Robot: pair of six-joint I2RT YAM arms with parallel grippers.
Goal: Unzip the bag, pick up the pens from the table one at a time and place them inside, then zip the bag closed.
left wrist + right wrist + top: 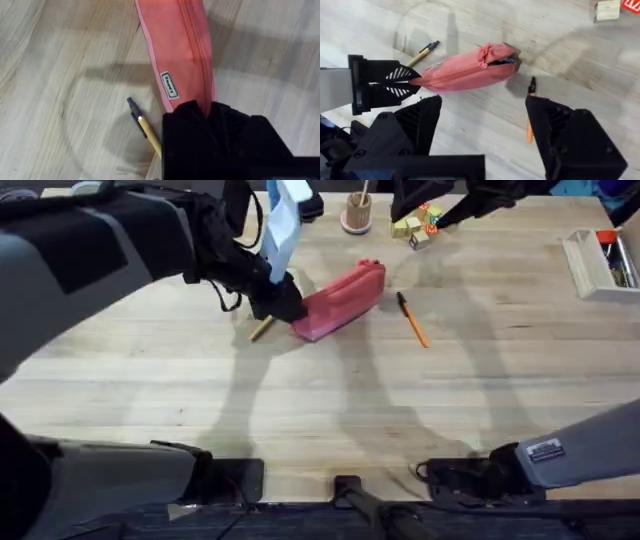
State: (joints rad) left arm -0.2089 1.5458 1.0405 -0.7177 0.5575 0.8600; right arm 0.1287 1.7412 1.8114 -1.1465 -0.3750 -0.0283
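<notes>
Left gripper (283, 302): positioned at the left end of the bag (340, 300), jaws pressed together on the fabric of that end. In the left wrist view the pouch seam runs straight into the closed jaws; the right wrist view shows the same pinch from the far side. The grip appears to be on a narrow fold only. Risk: if the zipper is pulled hard toward the right, the fabric could slip out of this pinch and the bag would drag across the bench (200, 390) instead of opening.

Yellow pen (262, 329): lying on the bench just beside the left gripper, partly under it in the overhead view, its black tip pointing toward the far right. Risk: any sideways shift of the left arm could knock or roll it, and it may be awkward to reach while that arm holds station.

Bag: resting in the middle of the bench, angled up toward the far right. Its right end shows a small dark gap at the zipper, so I judge it barely opened. Risk: an opening this short would catch a pen tip.

Orange pen (412, 319): on the bench to the right of the bag, apart from it.

Right gripper (482, 125): above the scene, jaws spread wide, holding nothing. Risk: descending onto the zipper pull off-centre could pin fabric rather than the tab.
</notes>
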